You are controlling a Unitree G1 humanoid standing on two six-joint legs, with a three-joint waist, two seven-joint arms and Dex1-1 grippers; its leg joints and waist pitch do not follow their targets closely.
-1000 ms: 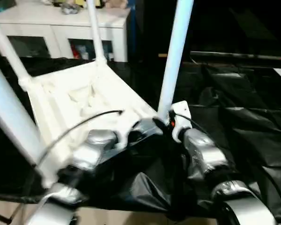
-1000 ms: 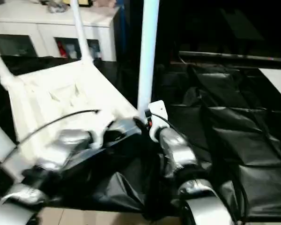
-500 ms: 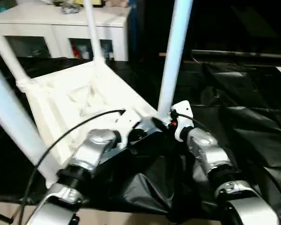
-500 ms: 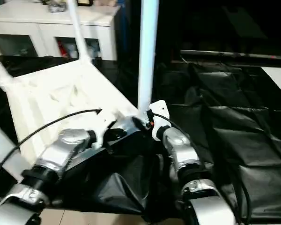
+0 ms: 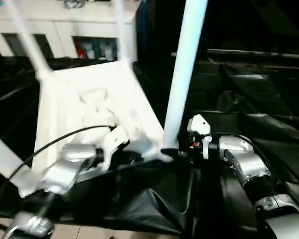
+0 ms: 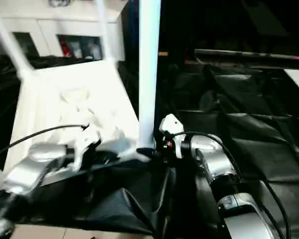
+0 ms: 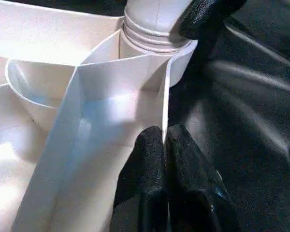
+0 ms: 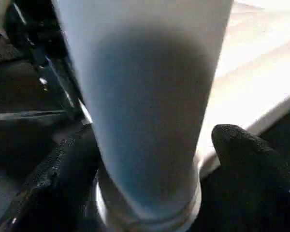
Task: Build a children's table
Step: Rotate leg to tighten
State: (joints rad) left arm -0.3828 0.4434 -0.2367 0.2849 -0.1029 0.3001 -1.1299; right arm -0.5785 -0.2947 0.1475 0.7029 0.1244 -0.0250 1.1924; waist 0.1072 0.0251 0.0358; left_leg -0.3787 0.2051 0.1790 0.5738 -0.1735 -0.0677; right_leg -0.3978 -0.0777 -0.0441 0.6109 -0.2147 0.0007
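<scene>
White plastic children's table (image 5: 84,107) upside down on black-draped desk (image 5: 269,99); left pincer (image 7: 164,145) pinching its near rim; right pincer (image 8: 150,159) open around near-right white tube leg (image 5: 182,74). Step: seating leg; next, twist tight

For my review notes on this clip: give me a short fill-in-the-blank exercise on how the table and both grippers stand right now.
1. The children's table lies upside down with its legs pointing ____.
2. The left gripper is pinched shut on the tabletop's ____.
3. The right gripper has its fingers on either side of the near ____, at its base.

Missing words: up; rim; leg
</scene>
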